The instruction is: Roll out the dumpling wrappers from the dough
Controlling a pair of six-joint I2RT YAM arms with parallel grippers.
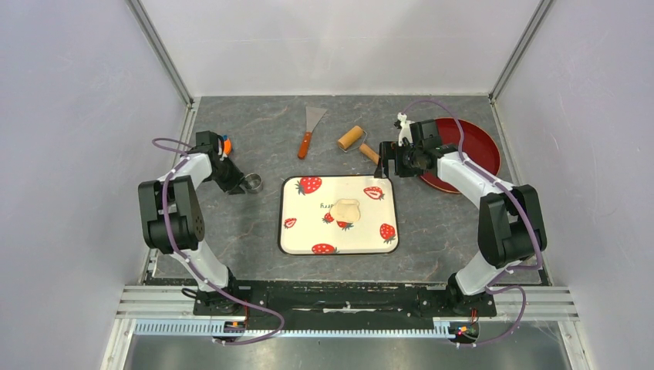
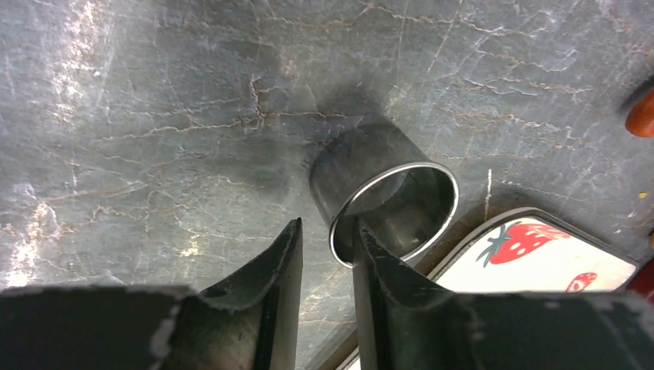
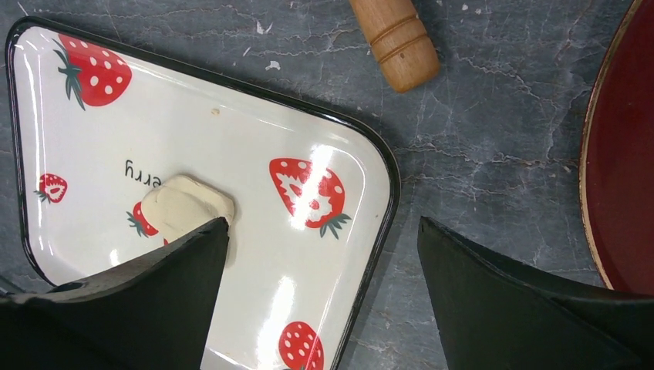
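Observation:
A pale cream lump of dough (image 1: 346,209), somewhat flattened, lies in the middle of the strawberry-print tray (image 1: 301,231). It also shows in the right wrist view (image 3: 185,202), partly behind one finger. No separate thin wrappers show. The wooden roller (image 1: 351,137) lies behind the tray; its handle end (image 3: 393,38) is in the right wrist view. My right gripper (image 1: 385,163) (image 3: 324,223) is open and empty over the tray's far right corner (image 3: 370,154). My left gripper (image 1: 241,185) (image 2: 325,231) is narrowly open, its right finger (image 2: 374,262) at the rim of the metal ring cutter (image 2: 385,185).
A scraper with an orange handle (image 1: 309,131) lies behind the tray, left of the roller. A dark red plate (image 1: 470,146) (image 3: 628,154) sits at the back right under the right arm. The ring cutter (image 1: 253,183) stands just left of the tray's corner (image 2: 540,262). White walls enclose the table.

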